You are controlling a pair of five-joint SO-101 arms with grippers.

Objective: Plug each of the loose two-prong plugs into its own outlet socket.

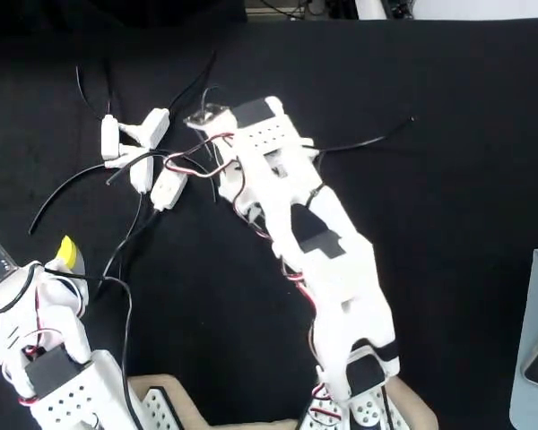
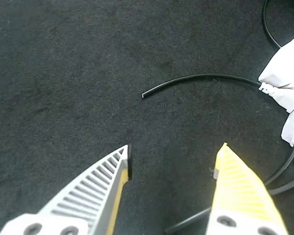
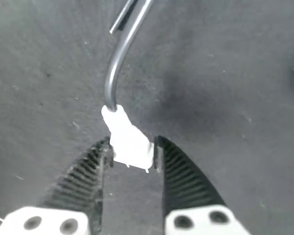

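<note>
Sitting at the near left corner of the table [image 1: 448, 179], the left arm is holding the left tool [image 2: 175, 145] low over the black cloth, its white and yellow fingers [image 2: 235, 186] standing well apart with nothing between them. At the table's near right edge, a grey object [image 1: 533, 358] is resting well apart from both arms. Just beyond the left tool's fingertips, a loose cable end [image 2: 143, 95] is lying on the cloth, its black line curving off toward white pieces at the side. Rising from the middle of the near edge, the right arm [image 1: 327, 260] is standing extended across the table toward the far side. The right tool [image 3: 132, 141] is clamping a white plug [image 3: 127, 139] by its two sides, both dark fingers [image 3: 181, 181] pressing against the plug's body. The plug's cable [image 3: 112, 78] is leaving the end farther from the wrist and bending away over the cloth; whether the plug is touching the cloth cannot be told. Farther back, left of centre, a cluster of white plugs and sockets [image 1: 148, 157] is lying on the table just beside the right arm's far end, the pieces touching or overlapping one another, with black cables fanning out around them. Which pieces are plugs and which are sockets cannot be told. One more thin black cable [image 1: 377, 136] is trailing off to the right from beside the right arm.
</note>
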